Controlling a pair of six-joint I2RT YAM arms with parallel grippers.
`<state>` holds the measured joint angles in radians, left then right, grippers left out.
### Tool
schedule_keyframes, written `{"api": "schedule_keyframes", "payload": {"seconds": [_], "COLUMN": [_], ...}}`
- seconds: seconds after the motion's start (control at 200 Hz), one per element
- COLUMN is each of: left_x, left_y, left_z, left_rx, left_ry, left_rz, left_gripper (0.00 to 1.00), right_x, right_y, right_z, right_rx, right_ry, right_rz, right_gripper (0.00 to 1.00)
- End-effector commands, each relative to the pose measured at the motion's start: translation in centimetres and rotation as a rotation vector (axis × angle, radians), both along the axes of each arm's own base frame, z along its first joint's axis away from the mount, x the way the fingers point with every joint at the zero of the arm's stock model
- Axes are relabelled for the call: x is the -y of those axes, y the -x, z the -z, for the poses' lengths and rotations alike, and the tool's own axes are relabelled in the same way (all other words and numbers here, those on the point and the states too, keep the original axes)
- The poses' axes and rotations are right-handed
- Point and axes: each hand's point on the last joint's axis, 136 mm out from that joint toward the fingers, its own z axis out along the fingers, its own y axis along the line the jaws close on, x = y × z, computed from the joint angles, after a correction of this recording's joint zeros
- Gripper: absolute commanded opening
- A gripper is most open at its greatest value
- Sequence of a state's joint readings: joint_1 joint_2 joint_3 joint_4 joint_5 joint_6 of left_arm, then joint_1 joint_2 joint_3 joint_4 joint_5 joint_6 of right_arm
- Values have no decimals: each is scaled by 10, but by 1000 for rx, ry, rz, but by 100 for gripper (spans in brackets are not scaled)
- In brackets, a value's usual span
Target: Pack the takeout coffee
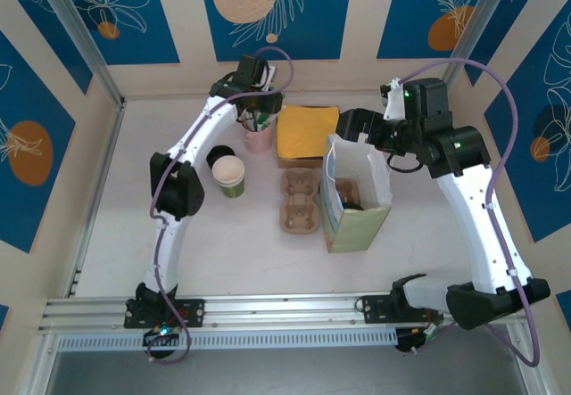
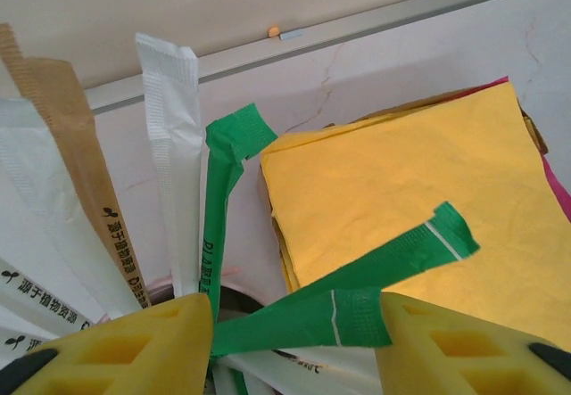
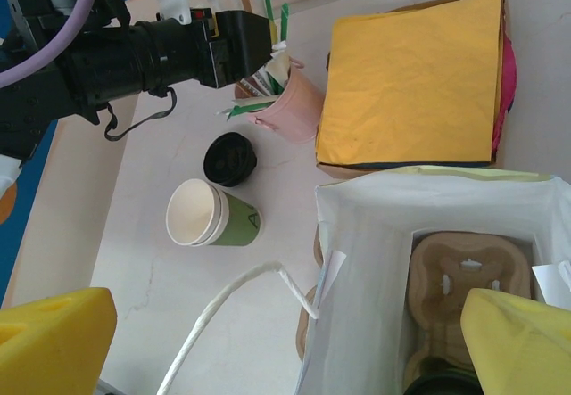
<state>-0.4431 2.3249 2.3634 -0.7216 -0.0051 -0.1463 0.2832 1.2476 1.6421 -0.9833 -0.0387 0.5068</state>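
1. Yellow fingers of the right pincer stand wide apart. They hold nothing.
2. Just under this pincer is a white paper bag with its mouth open. One white handle hangs out between the two fingers.
3. Down inside the bag sits a brown carrier. The takeout coffee is in the bag too, close beside the pincer's right finger. Only a bit of its dark lid and green rim can be seen.
4. A second cup tray lies on the surface, touching the bag on the pincer's left side.
5. Farther out to the left of the pincer stands a green cup with no lid, white inside. A loose black lid lies flat just past it.
6. Ahead of the pincer, past the bag, is a stack of yellow napkins.
7. Farthest away, the left pincer hangs over a pink cup full of straws. Its yellow fingers are spread apart. A green straw crosses the gap between them. A white straw and a brown straw fan out to its left.
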Motion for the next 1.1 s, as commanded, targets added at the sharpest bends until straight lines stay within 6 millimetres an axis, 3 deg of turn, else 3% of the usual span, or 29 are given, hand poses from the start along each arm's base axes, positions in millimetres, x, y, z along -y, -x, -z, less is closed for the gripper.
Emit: {"api": "schedule_keyframes", "payload": {"seconds": [0.0,0.075,0.265,0.71,1.095], "left_x": [-1,-3,-7,-15,-20], "left_y": [-11,-13,-14,-7,-3], "left_z": [-11,-13,-16,-36,-59], "left_rx": [58,69,83,109,140], "left_ry": [-8,-18,-39,-62,-37], "left_rz": [-3,-11,-14,-25,-52], "left_gripper": [44,42,24,0,0], "right_x": [-2,-2,-2,-4,-4], "right_y": [0,-1,-3,-7,-10], "right_z": [-10,-10,-8,-6,-6], "right_rx": [15,13,9,9,8], "right_ry": [-28,-29,-30,-34,-33], "right_rz": [-7,-7,-5,-8,-14], "right_gripper": [99,99,99,99,99]}}
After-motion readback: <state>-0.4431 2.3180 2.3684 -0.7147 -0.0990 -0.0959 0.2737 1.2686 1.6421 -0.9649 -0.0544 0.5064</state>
